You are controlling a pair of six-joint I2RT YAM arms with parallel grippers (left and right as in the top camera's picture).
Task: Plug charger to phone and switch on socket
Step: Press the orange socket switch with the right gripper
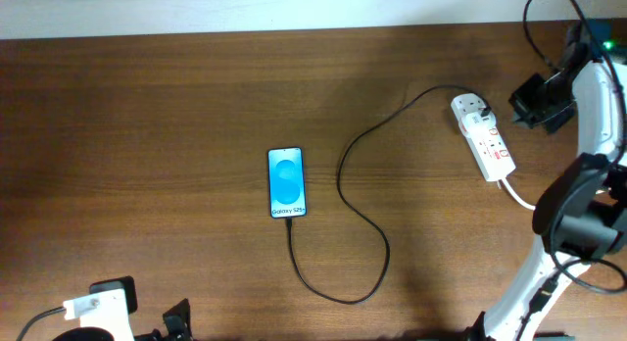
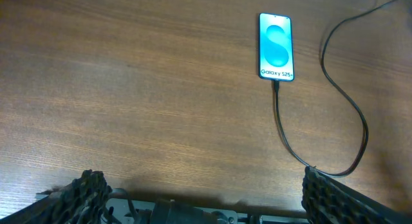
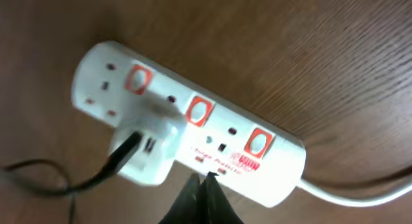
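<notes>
The phone [image 1: 286, 182] lies flat mid-table with its blue screen lit; it also shows in the left wrist view [image 2: 276, 46]. The black charger cable [image 1: 382, 243] is plugged into the phone's near end, loops right, and runs up to the socket [image 1: 487, 137]. In the right wrist view the cable [image 3: 96, 176] enters a white adapter [image 3: 145, 150] seated in the socket [image 3: 212, 130], which has three red switches. My right gripper [image 3: 205, 179] is shut and empty, its tips just at the socket's near edge; overhead it [image 1: 541, 101] sits right of the strip. My left gripper [image 2: 203, 179] is open and empty at the front left [image 1: 147, 307].
The socket's thick white cord [image 1: 519, 194] runs off toward the right arm's base; it also shows in the right wrist view [image 3: 360, 195]. The table's far edge meets a pale wall along the top.
</notes>
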